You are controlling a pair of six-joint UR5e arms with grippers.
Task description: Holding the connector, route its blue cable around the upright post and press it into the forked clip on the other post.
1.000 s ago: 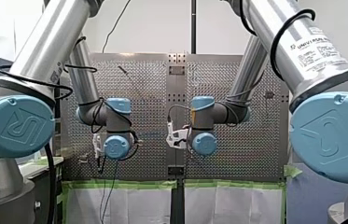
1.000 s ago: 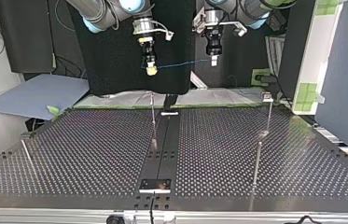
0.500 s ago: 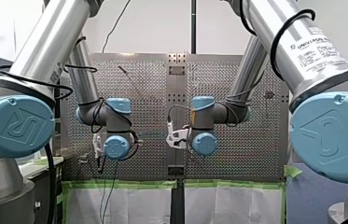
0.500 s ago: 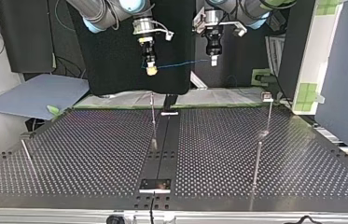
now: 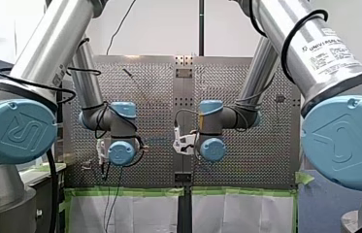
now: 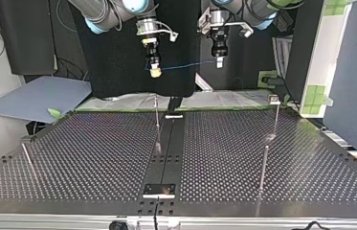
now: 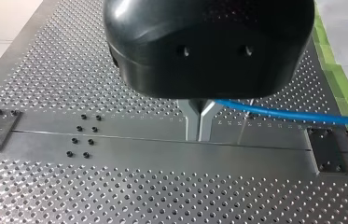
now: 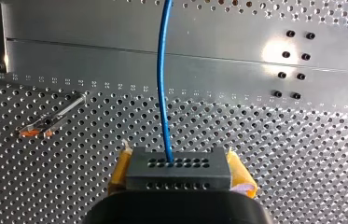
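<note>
In the top view, my right gripper (image 6: 154,71) hangs above the table's far edge, its yellow pads shut on the black connector (image 6: 155,72). The right wrist view shows the connector (image 8: 178,175) clamped between those pads (image 8: 241,179), with the blue cable (image 8: 162,84) leaving its face. The cable (image 6: 188,65) runs almost level across to my left gripper (image 6: 219,61). My left gripper's metal fingers (image 7: 198,125) are shut on the cable (image 7: 279,112). A thin upright post (image 6: 157,122) stands under the cable. A post with a small head (image 6: 273,100) stands at the top view's right.
Another bare post (image 6: 262,171) rises nearer the camera at the top view's right, and a leaning one (image 6: 27,159) at its left. A dark centre rail (image 6: 166,153) with a small plate (image 6: 159,190) splits the perforated table (image 6: 94,158). Green tape lines the far edge (image 5: 130,191).
</note>
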